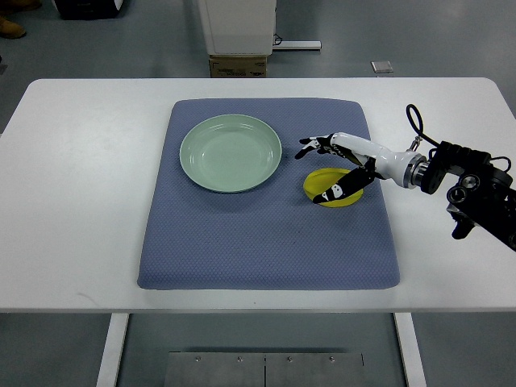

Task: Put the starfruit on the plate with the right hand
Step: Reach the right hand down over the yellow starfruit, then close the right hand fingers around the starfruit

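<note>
Robot hand (pixel 332 168) spread over starfruit (pixel 330 187), just right of plate (pixel 230 153) rim.

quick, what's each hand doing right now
Left hand: not in view.
Right hand: fingers spread around the starfruit on the mat; a firm grip cannot be told.

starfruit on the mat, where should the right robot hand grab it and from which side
Probably across the starfruit's width, coming down from above on its right side, where the right robot hand hovers. It lies flat on the blue mat, so fingers and thumb can straddle its edges. The plate lies left.
</note>
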Controlling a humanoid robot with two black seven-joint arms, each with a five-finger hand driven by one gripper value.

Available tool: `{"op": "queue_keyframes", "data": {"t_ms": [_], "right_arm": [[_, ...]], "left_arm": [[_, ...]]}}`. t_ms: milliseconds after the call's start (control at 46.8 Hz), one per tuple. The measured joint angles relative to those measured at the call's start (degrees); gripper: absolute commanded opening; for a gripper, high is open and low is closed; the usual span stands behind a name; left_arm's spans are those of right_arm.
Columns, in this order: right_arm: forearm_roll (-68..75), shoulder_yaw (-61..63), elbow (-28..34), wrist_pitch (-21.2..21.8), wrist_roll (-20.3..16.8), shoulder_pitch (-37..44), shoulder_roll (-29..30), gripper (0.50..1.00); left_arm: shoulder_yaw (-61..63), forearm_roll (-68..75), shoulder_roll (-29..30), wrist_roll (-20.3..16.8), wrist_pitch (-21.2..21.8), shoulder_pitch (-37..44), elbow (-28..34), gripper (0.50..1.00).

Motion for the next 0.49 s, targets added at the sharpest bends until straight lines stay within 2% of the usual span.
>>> {"op": "queue_keyframes", "data": {"t_ms": [363, 492], "right_arm": [[-0.92, -1.27, -2.59, -0.65, 0.16, -1.07, 0.14, 0.929], [-1.0, -1.34, -4.39, -0.91, 0.16, -1.37, 0.34, 0.893]], "left_arm": [[0.0, 0.01, 0.0, 0.0, 0.0, 0.0, 0.0, 1.0], [0.0, 0.01, 0.0, 0.0, 0.0, 0.0, 0.0, 1.0]]}}
